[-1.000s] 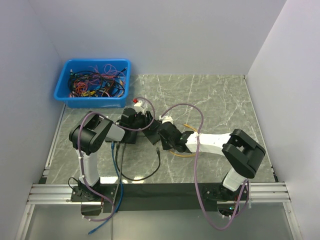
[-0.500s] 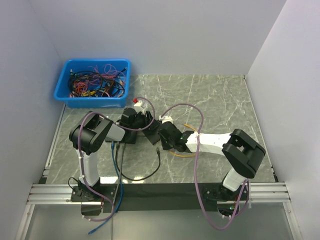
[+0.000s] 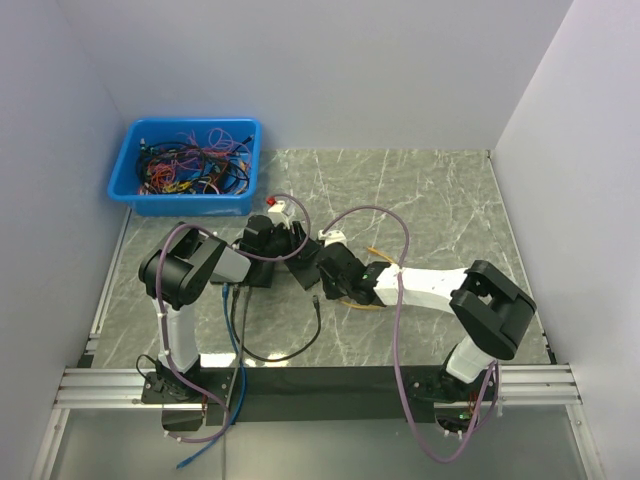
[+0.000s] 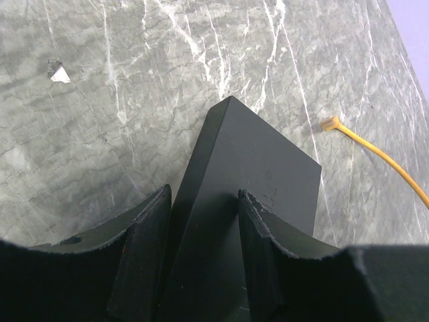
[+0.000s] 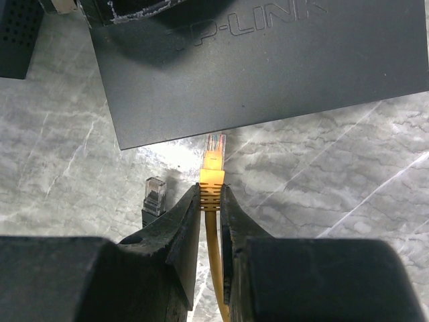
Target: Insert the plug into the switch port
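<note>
The black switch (image 4: 255,168) lies on the marble table, and my left gripper (image 4: 203,194) is part open around its near corner, one finger on each side. In the right wrist view the switch (image 5: 268,67) fills the top, its front edge facing me. My right gripper (image 5: 211,191) is shut on the yellow plug (image 5: 214,157) by its ribbed boot. The plug's clear tip points at the switch's edge and stops just short of it. The ports themselves are hidden. From above, both grippers (image 3: 290,250) (image 3: 325,275) meet at mid-table around the switch (image 3: 302,270).
A loose black cable with a clear plug (image 5: 154,191) lies just left of my right fingers. Another black box (image 5: 17,33) sits at the far left. A blue bin (image 3: 125,180) of tangled cables stands back left. The yellow cable's other end (image 4: 330,123) lies to the switch's right.
The right arm's elbow has shifted slightly to the right and the gripper has hardly moved. The left arm stays put.
</note>
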